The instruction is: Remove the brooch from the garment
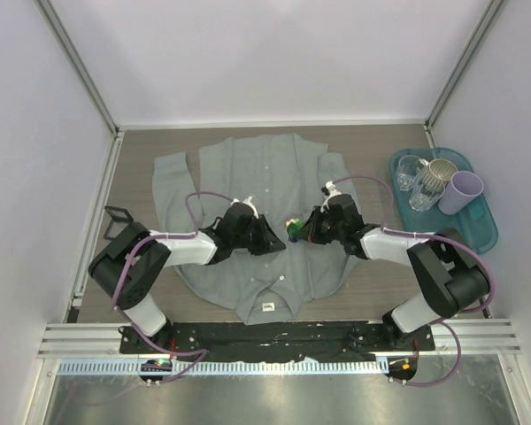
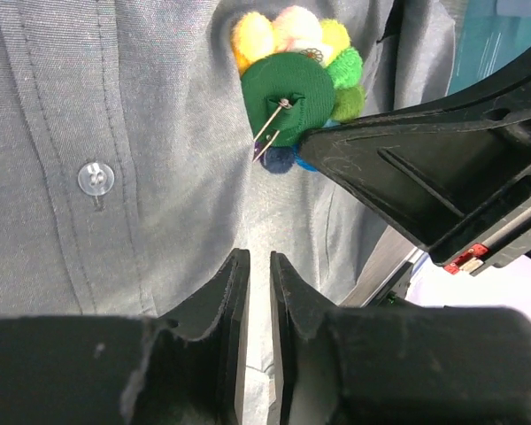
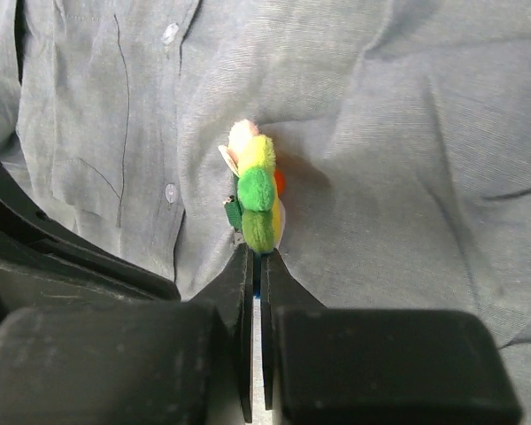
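Right gripper (image 3: pixel 256 257) pinches the brooch (image 3: pixel 257 199) just ahead of its tips. Left gripper (image 2: pixel 259 266) is nearly closed over the garment (image 2: pixel 115 88); I cannot tell whether it holds cloth. I judge a slow pull along the open pin (image 2: pixel 273 131) best.

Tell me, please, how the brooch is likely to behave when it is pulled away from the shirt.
The brooch looks like soft pom-poms, so it probably squashes between the fingers of the right gripper rather than slipping. Its thin wire pin may snag the floppy shirt, likely lifting cloth with it.

White walls (image 1: pixel 274 53) with metal corner posts (image 1: pixel 78 66) enclose a brown wooden table (image 1: pixel 380 142).
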You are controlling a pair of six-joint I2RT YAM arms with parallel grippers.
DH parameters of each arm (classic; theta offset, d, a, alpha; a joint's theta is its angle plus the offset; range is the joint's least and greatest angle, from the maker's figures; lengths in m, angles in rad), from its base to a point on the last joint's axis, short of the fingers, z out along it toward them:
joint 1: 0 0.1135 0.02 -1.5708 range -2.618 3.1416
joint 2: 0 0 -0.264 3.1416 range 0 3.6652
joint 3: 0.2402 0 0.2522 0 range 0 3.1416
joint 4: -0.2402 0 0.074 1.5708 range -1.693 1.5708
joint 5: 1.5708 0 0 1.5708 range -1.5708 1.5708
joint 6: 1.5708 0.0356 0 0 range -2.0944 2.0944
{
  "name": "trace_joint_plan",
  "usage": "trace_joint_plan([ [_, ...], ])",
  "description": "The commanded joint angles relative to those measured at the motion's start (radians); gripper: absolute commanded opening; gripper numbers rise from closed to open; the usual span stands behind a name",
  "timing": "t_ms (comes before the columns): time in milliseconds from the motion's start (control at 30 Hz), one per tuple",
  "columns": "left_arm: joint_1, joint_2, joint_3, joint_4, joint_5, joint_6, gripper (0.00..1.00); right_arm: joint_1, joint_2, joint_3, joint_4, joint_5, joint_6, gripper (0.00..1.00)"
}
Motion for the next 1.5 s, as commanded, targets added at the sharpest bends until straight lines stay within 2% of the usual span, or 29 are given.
trace_joint_plan([
  [0,-0.003,0.052,0.041,0.024,0.033,0.017,0.17,-0.038,-0.003,-0.046,0.085,-0.105,0.075,0.01],
  [133,-0.002,0.055,0.033,0.04,0.021,0.009,0.13,-0.058,0.013,-0.081,0.176,-0.159,0.165,0.01],
  [333,0.006,-0.018,0.033,-0.025,-0.026,0.041,0.14,-0.06,0.07,-0.109,0.349,-0.249,0.291,0.01],
  [467,0.017,-0.063,0.024,-0.063,-0.051,0.058,0.14,-0.06,0.09,-0.127,0.492,-0.317,0.441,0.01],
  [600,0.026,-0.075,0.03,-0.088,-0.053,0.075,0.14,-0.061,0.064,-0.138,0.538,-0.335,0.501,0.01],
  [833,0.027,0.011,0.058,-0.068,-0.007,0.083,0.17,-0.118,0.04,-0.145,0.382,-0.308,0.403,0.01],
  [1000,0.027,0.083,0.05,-0.02,0.006,0.075,0.16,-0.146,0.06,-0.162,0.332,-0.29,0.337,0.01],
  [1300,0.026,0.117,0.049,0.008,0.029,0.075,0.15,-0.153,-0.001,-0.102,0.01,-0.138,0.093,0.02],
  [1400,0.023,0.118,0.049,0.008,0.036,0.076,0.14,-0.152,-0.016,-0.098,-0.019,-0.134,0.064,0.06],
  [1467,0.015,0.12,0.055,0.009,0.05,0.076,0.14,-0.152,-0.024,-0.095,-0.014,-0.159,0.064,0.12],
])
